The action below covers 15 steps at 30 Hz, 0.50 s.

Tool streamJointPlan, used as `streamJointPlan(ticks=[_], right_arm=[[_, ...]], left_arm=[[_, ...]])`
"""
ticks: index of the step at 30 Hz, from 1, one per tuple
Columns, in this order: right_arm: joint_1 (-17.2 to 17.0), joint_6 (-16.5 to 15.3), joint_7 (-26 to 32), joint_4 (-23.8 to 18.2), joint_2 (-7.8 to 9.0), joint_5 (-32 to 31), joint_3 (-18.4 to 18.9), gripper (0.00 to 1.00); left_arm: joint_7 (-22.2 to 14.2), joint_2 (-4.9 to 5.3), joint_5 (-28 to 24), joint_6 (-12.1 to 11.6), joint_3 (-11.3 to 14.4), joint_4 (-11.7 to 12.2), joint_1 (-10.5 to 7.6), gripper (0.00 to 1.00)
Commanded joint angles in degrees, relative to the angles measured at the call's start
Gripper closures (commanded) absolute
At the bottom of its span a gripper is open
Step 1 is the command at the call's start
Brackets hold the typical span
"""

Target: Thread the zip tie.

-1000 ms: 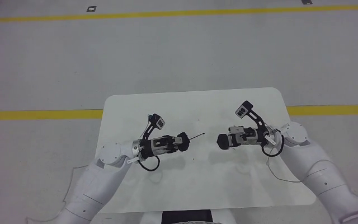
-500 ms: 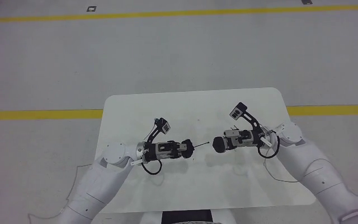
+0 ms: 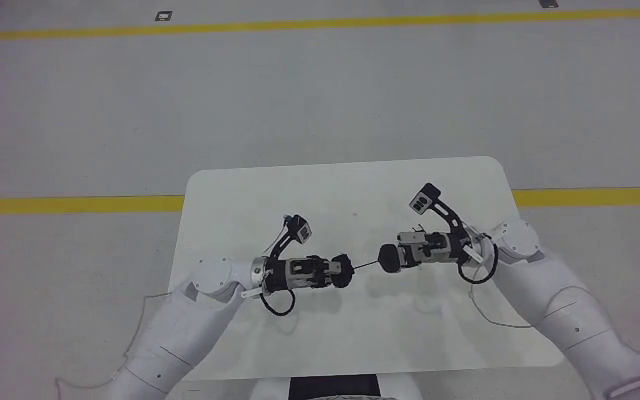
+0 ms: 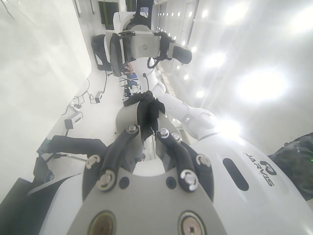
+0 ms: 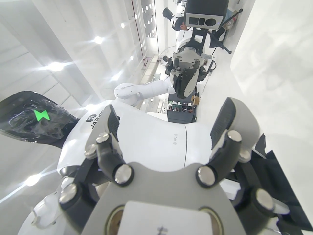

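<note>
From the top view, your left gripper [image 3: 344, 268] and right gripper [image 3: 384, 258] face each other above the middle of the desk [image 3: 450, 190]. The zip tie [image 3: 365, 264] runs as a thin black line between them. Its free end comes right up to the right gripper, though you cannot tell from here whether it sits between the fingers. The strip looks light and springy, probably stiff along its length but quick to flex sideways. There is open room on every side, and the desk edges are well away from both grippers.

In the left wrist view, your left gripper [image 4: 146, 128] is pinched tight on the zip tie [image 4: 148, 108], which sticks out past the fingertips towards the right gripper [image 4: 146, 50] straight ahead. A smooth plastic strip may slide in the pads, so hold it close to the working end to keep the tip from wandering.

In the right wrist view, your right gripper [image 5: 168, 123] has its fingers [image 5: 113, 121] spread wide with nothing between them. The left gripper [image 5: 183, 86] is ahead of it, closed and pointing back at you. You have free air between the two, so line them up carefully; the target is small.
</note>
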Motion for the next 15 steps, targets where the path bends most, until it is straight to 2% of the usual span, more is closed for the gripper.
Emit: streamJointPlan(ticks=[1,5,6,8,9,10,15], right_arm=[[-0.13,-0.12,0.18,-0.06,-0.10,-0.15,0.34,0.00],[-0.32,-0.11,0.64,-0.20,-0.30,-0.44,0.79,0.00],[-0.35,-0.06,0.71,-0.23,-0.35,-0.52,0.86,0.07],[-0.45,-0.13,0.76,-0.31,-0.49,-0.63,1.04,0.37],[-0.51,-0.14,0.80,-0.33,-0.55,-0.65,1.10,0.44],[-0.58,-0.12,0.86,-0.37,-0.62,-0.69,1.13,0.49],[-0.74,0.27,1.44,-0.39,-0.99,-0.98,1.19,0.53]], left_arm=[[-0.21,0.09,0.07,0.39,0.24,0.27,-0.27,1.00],[-0.34,0.21,-0.02,0.79,0.71,0.82,-0.58,1.00],[-0.23,0.22,-0.24,0.78,0.79,0.95,-0.61,1.00],[-0.14,0.24,-0.48,0.71,0.94,1.06,-0.70,1.00],[-0.14,0.24,-0.48,0.71,0.94,1.06,-0.70,1.00],[-0.14,0.24,-0.48,0.71,0.94,1.06,-0.70,1.00],[-0.14,0.24,-0.48,0.71,0.94,1.06,-0.70,1.00]])
